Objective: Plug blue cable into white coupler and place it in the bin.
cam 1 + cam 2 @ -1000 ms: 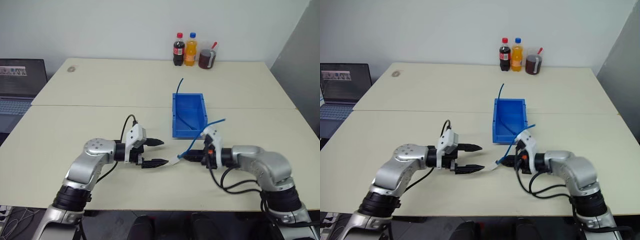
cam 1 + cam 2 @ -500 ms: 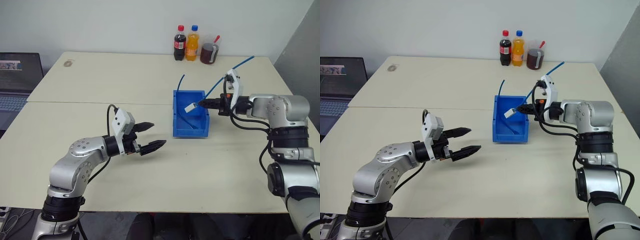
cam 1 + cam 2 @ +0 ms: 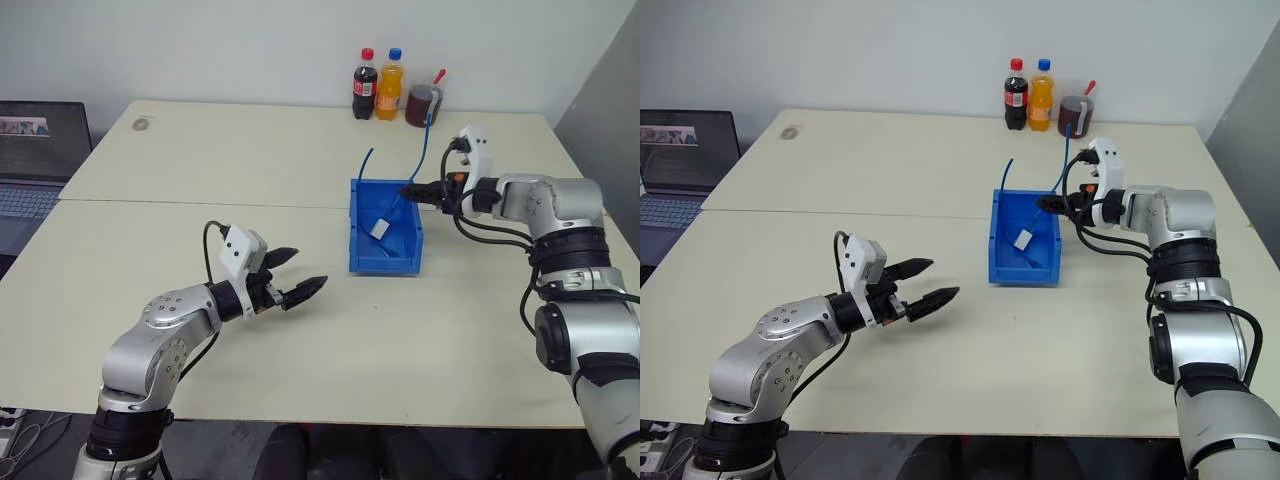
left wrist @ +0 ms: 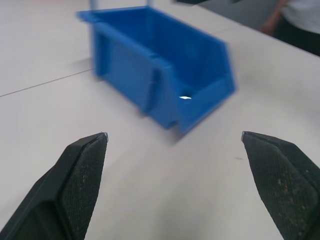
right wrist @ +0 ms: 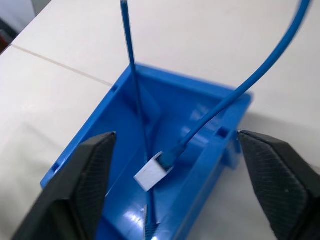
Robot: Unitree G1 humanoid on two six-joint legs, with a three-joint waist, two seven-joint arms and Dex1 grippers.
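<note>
1. Both pincers are spread wide and empty: right pincer (image 5: pixel 175 190) above the bin (image 3: pixel 362 232), left pincer (image 3: pixel 296 276) over the tabletop (image 3: pixel 200 170).
2. White coupler (image 5: pixel 151 174) is seen plugged onto the blue cable (image 5: pixel 235 95), inside the bin.
3. Cable is judged light and springy, and likely to lever out; any regrasp is best made beside the rigid coupler.
4. Plug-to-coupler seating is shown by the right wrist view; cable ends rising above the rim are shown by the head views.

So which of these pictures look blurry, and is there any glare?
Left wrist view: the bin is smeared with blur, while the fingertips stay sharp. Right wrist view: sharper, with bright glare patches on the bin's glossy floor near the coupler. Eye views: evenly lit, soft shadows on the table.
</note>
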